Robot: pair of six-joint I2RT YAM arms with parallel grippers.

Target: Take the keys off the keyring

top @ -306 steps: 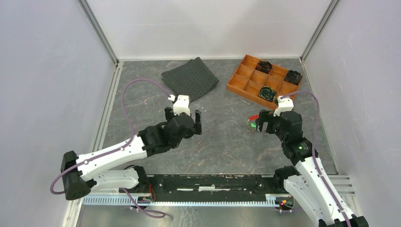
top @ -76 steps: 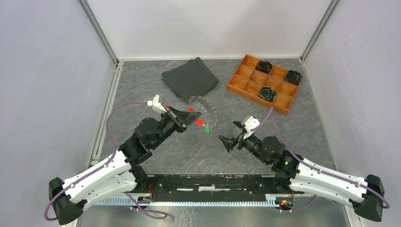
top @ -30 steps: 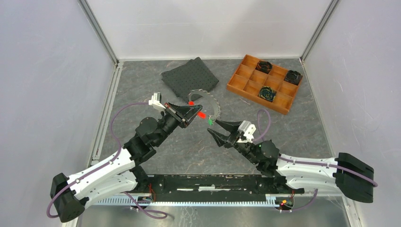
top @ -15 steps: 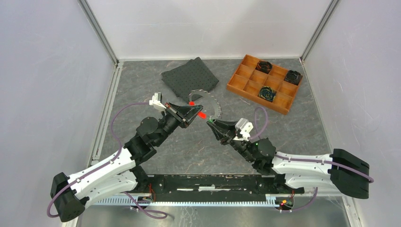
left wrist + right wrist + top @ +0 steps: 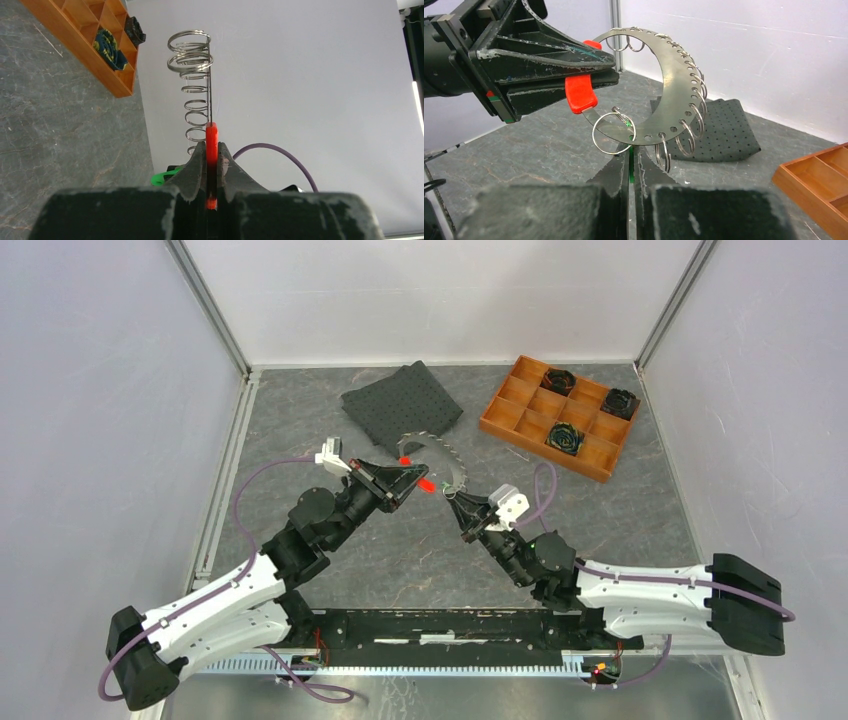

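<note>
My left gripper [image 5: 415, 476] [image 5: 211, 147] is shut on the red key [image 5: 211, 137] [image 5: 580, 95] and holds up the crescent metal plate [image 5: 674, 95] [image 5: 456, 466] joined to it. Several wire rings hang from the plate's holes. The keyring [image 5: 593, 134], a thin grey loop, hangs from the plate's lower tip. Directly under it my right gripper [image 5: 630, 152] [image 5: 453, 499] is shut on the green key [image 5: 630, 162]; only a green sliver shows between its jaws. The green key [image 5: 162, 176] also peeks out beside the left fingers. A second red spot [image 5: 593, 44] shows above the left gripper.
An orange compartment tray [image 5: 497, 420] with black gear-like pieces [image 5: 565, 438] stands at the back right. A dark perforated mat [image 5: 400, 405] lies at the back centre. White enclosure walls stand close on the left, right and back.
My right gripper moved up and left to the plate's lower tip and closed on the green key. The left gripper closed on the red key and rose.
</note>
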